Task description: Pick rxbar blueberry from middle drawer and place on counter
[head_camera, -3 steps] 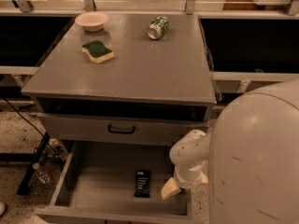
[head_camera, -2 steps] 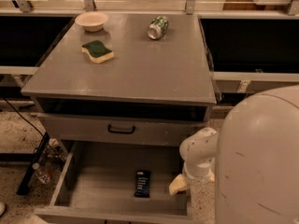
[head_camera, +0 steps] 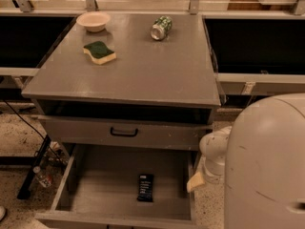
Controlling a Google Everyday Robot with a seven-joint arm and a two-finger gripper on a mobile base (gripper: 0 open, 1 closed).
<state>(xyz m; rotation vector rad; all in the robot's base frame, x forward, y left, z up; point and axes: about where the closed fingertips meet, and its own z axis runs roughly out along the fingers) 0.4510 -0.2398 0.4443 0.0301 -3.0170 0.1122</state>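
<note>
Counter (head_camera: 143,75) fills the upper middle of the frame, a flat grey top carrying three things, one of each: one pale bowl (head_camera: 93,21) at its upper left, one green-topped yellow sponge (head_camera: 99,52) just below the bowl, and one green-and-white can (head_camera: 161,27) lying on its side toward the upper right, well apart from the other two. Under the top runs one closed drawer front (head_camera: 157,136) with a single black handle (head_camera: 124,132). Below that, in the lower middle of the frame, the middle drawer (head_camera: 105,185) stands pulled out. Its grey floor holds one thing only, the rxbar blueberry (head_camera: 146,187), which lies flat right of centre and apart from every wall. The robot's white body (head_camera: 267,166) takes up the lower right corner. From it the claw (head_camera: 195,181) hangs just outside the drawer's right wall, right of the bar and not touching it; the claw is spread wide. One small bottle (head_camera: 41,176) lies on the speckled floor at the lower left.
</note>
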